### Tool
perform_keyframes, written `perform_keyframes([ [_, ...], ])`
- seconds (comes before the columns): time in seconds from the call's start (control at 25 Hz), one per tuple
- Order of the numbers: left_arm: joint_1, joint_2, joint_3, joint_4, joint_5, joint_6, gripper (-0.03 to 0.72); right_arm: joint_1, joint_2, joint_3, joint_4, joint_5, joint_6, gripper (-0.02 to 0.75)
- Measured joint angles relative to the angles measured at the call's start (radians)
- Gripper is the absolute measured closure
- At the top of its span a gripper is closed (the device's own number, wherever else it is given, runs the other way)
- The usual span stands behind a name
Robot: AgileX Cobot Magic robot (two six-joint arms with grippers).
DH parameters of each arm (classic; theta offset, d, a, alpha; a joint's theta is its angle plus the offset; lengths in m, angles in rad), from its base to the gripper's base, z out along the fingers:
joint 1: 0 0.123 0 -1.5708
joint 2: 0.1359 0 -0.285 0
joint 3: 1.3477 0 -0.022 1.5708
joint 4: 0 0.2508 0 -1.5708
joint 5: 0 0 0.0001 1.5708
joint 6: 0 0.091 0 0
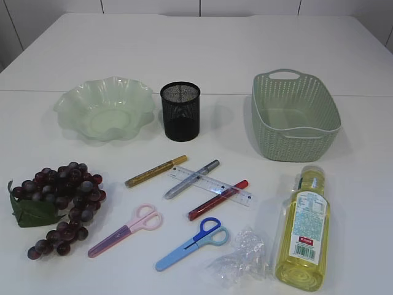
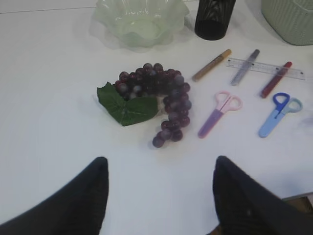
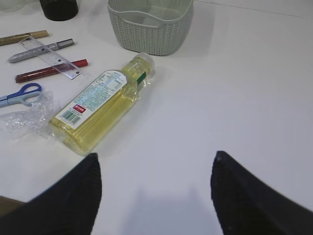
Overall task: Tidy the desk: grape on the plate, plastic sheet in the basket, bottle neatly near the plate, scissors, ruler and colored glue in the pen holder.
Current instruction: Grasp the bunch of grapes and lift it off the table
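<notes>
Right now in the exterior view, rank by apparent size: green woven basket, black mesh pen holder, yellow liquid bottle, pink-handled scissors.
1. Green woven basket, clearly largest.
2. Yellow liquid bottle, lying nearer the camera, which inflates it somewhat.
3. Black mesh pen holder and pink-handled scissors: unsure. The scissors look longer but far thinner and sit closer.

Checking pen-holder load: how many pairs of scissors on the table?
2. Pink scissors lie beside the grapes; blue scissors lie right of them, next to the plastic sheet. None seem hidden.
</notes>
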Motion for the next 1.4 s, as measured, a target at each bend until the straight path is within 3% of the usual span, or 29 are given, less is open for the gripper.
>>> perform_keyframes([
  [0.36, 0.0, 0.139, -0.034, -0.104, 0.009, 0.021, 0.2, 0.0, 0.0, 0.0, 0.0, 0.0, 0.0, 0.197],
  [0.96, 0.0, 0.514, -0.284, -0.146, 0.055, -0.07, 0.183, 0.0, 0.015, -0.019, 0.0, 0.04, 0.056, 0.198],
  [1.4, 0.0, 0.804, -0.324, -0.166, 0.055, -0.211, 0.167, 0.0, 0.549, -0.24, 0.02, 0.107, 0.207, 0.199],
])
